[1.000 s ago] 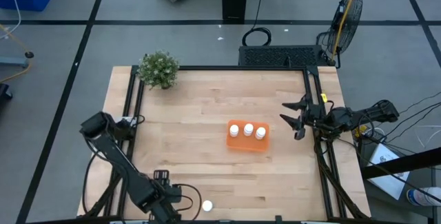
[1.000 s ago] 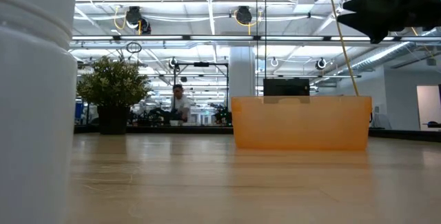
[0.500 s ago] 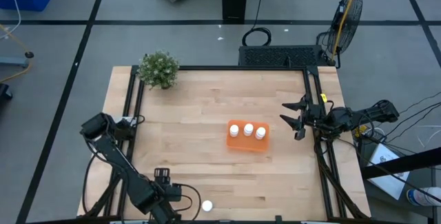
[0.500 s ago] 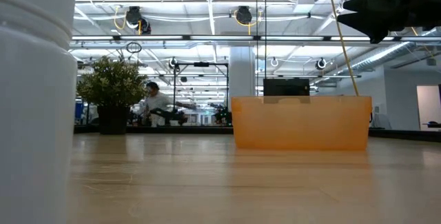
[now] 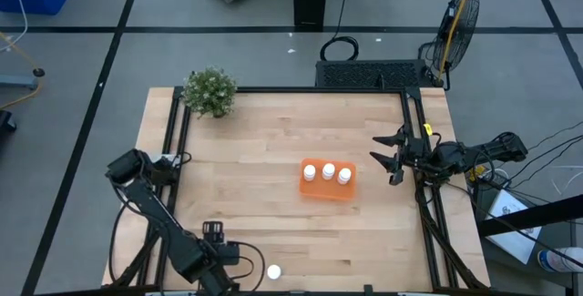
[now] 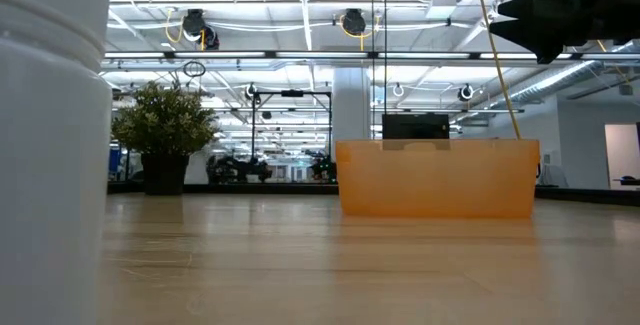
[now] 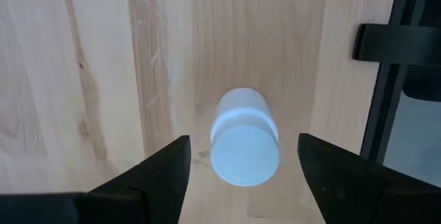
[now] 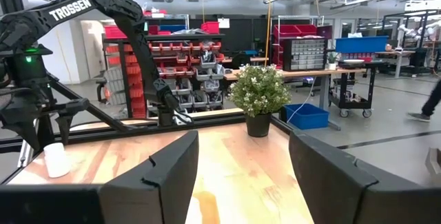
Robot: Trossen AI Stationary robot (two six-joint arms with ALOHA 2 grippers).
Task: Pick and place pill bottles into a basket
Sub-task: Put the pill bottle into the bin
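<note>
The orange basket [image 5: 328, 188] sits right of the table's middle with three white pill bottles [image 5: 327, 171] standing in it; it also shows in the low view [image 6: 438, 178]. A fourth bottle [image 5: 273, 272] stands on its base near the table's near edge and looms at the left of the low view [image 6: 50, 145]. My left gripper [image 7: 248, 176] is open at the near left corner, pointing down, its fingers on either side of an upright bottle [image 7: 243, 138] without touching it. This is the fourth bottle. My right gripper [image 5: 379, 156] hovers open and empty, right of the basket.
A green potted plant [image 5: 209, 92] stands at the far left corner. Black frame rails [image 5: 173, 150] run along the table's edges, and one [image 7: 386, 79] lies close beside the bottle under my left gripper. Bare wood [image 5: 264, 132] lies between the plant and the basket.
Both arms have kept still and no bottle has moved. In the low view a person in the room behind the table has gone toward the left and out of sight.
</note>
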